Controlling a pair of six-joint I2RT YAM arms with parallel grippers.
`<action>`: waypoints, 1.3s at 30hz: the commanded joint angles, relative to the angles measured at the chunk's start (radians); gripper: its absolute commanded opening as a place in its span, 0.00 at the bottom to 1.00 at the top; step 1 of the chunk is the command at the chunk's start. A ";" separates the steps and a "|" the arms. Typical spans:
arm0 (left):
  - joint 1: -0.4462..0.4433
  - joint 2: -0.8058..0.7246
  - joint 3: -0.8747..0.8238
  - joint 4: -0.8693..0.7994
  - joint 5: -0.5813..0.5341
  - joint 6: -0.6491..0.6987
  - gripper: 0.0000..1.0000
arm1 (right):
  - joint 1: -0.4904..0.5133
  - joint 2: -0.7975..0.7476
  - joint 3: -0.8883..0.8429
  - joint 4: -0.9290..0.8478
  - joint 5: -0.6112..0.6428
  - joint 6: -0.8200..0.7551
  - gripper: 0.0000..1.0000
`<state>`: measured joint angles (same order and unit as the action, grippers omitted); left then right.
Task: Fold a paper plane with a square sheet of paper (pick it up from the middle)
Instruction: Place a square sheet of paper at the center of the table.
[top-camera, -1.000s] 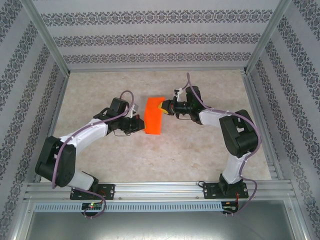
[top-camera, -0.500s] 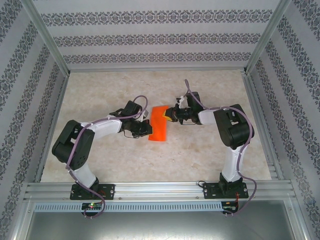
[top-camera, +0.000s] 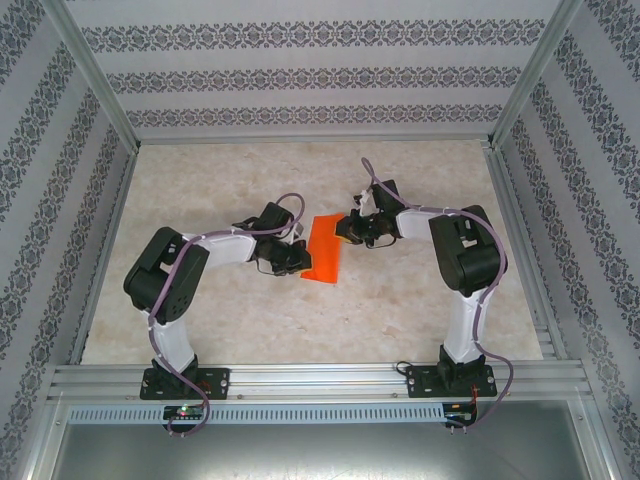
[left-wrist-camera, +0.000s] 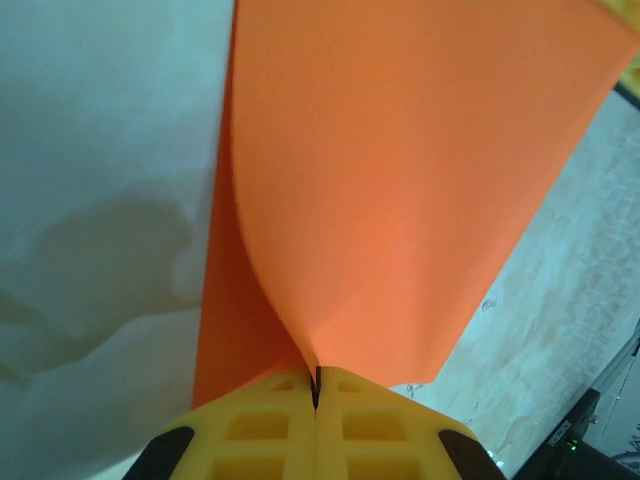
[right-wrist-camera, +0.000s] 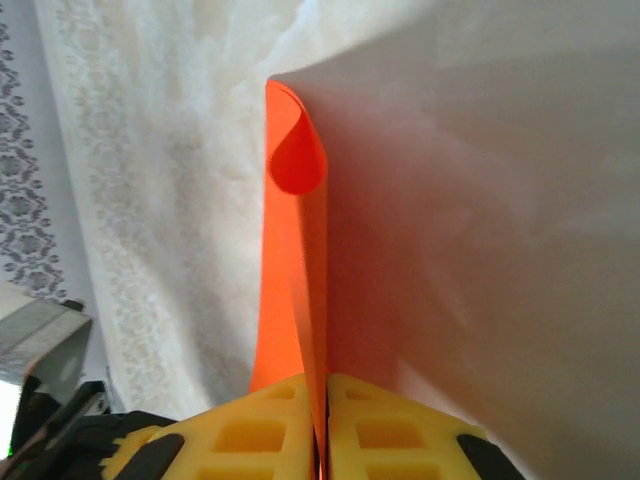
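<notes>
The sheet of paper (top-camera: 321, 248), bright orange-red, sits about the middle of the tabletop (top-camera: 200, 180). It is doubled over into a narrow strip that runs from far to near and leans a little leftward at its near end. It is caught from both sides. The left gripper (top-camera: 297, 259) has it by the left edge, toward the near end. From the left wrist camera its yellow fingers (left-wrist-camera: 260, 435) are pressed flat together, jaws clamped on the paper, and the sheet of paper (left-wrist-camera: 400, 180) fans away from the pinch in two layers that part in a soft curve. The right gripper (top-camera: 345, 228) has it by the right edge, toward the far end. From the right wrist camera its yellow fingers (right-wrist-camera: 400, 435) likewise meet with the thin orange edge between them, jaws clamped on the paper. There the sheet of paper (right-wrist-camera: 295, 290) stands on edge, its far tip curled round into a small loop. Whether its underside touches the tabletop I cannot tell. Both arms reach in from their bases at the near edge with elbows bent outward, the left arm (top-camera: 215, 245) from the left and the right arm (top-camera: 465, 260) from the right. The tabletop is pale and marbled, closed in on three sides by patterned wall panels (top-camera: 300, 75), with an aluminium rail (top-camera: 320, 378) along the near edge.
</notes>
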<state>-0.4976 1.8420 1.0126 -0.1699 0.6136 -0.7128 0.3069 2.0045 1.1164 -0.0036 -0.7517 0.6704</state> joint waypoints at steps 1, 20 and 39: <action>-0.012 0.014 0.038 0.034 0.011 -0.019 0.00 | -0.005 0.023 0.020 -0.080 0.046 -0.079 0.10; -0.030 0.092 0.151 -0.003 0.023 -0.001 0.02 | 0.018 0.041 0.063 -0.147 0.067 -0.170 0.07; -0.046 0.164 0.239 -0.052 0.036 0.040 0.04 | 0.016 0.027 0.060 -0.160 0.071 -0.198 0.09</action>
<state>-0.5358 2.0045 1.2350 -0.1818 0.6472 -0.7052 0.3122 2.0338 1.1633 -0.1291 -0.6945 0.4973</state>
